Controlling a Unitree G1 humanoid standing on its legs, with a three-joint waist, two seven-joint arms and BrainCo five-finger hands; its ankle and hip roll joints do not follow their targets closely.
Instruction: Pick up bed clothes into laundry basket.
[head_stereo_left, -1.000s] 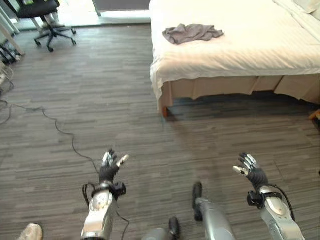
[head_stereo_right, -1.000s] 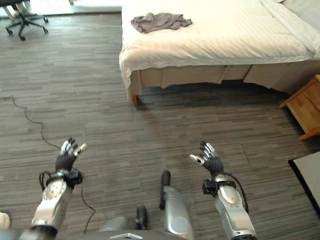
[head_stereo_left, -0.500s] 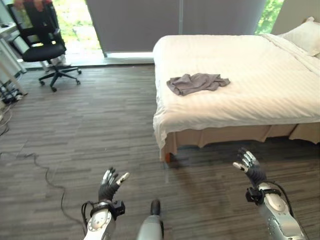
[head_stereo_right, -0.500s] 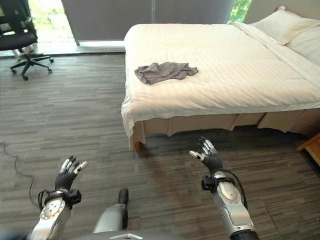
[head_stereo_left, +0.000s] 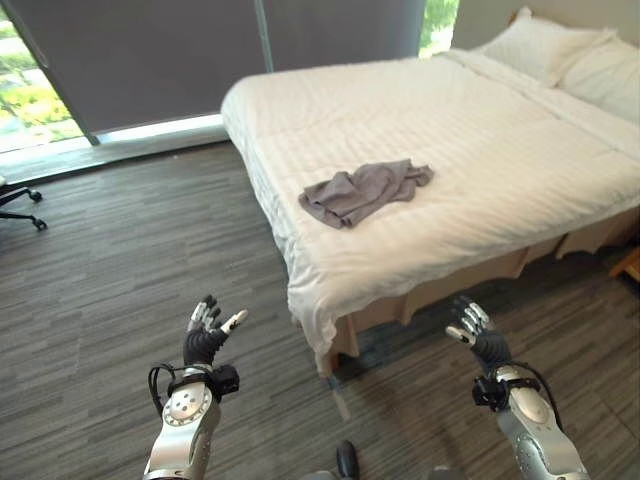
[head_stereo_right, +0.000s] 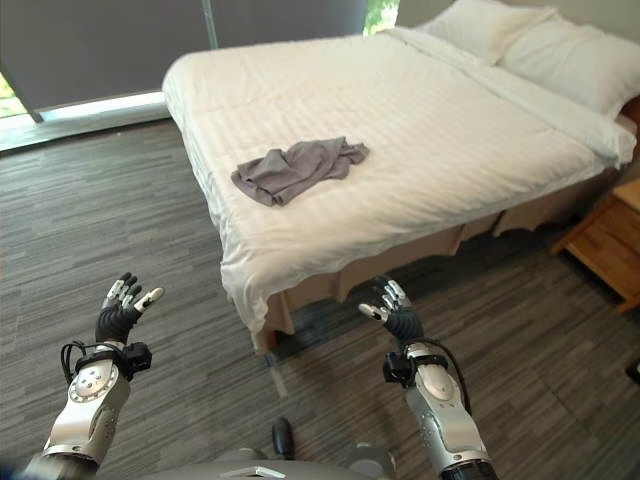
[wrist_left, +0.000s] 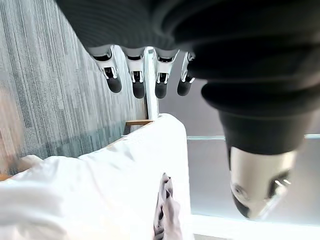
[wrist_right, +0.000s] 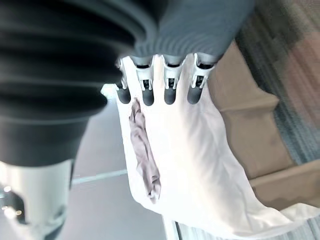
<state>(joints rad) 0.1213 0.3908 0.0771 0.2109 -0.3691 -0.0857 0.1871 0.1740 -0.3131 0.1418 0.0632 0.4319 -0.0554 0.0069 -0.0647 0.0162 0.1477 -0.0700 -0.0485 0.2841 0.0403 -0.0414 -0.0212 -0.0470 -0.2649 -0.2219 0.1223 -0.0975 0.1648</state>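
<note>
White bedding is covering the bed (head_stereo_left: 480, 150), the largest body in the scene, whose near corner is lying between the two raised arms. Grey clothing (head_stereo_left: 362, 191), the task's thing, is lying crumpled on the mattress near the foot edge, well apart from both hands. A reach from this stance is likely risking a short grasp, or fingers gathering the sheet along with the garment. No laundry basket is presenting itself, so a drop-off target is remaining unsettled. Left hand (head_stereo_left: 205, 333) is hovering over the floor, fingers spread and empty. Right hand (head_stereo_right: 390, 311) is hovering beside the bed corner, fingers likewise spread, holding nothing.
</note>
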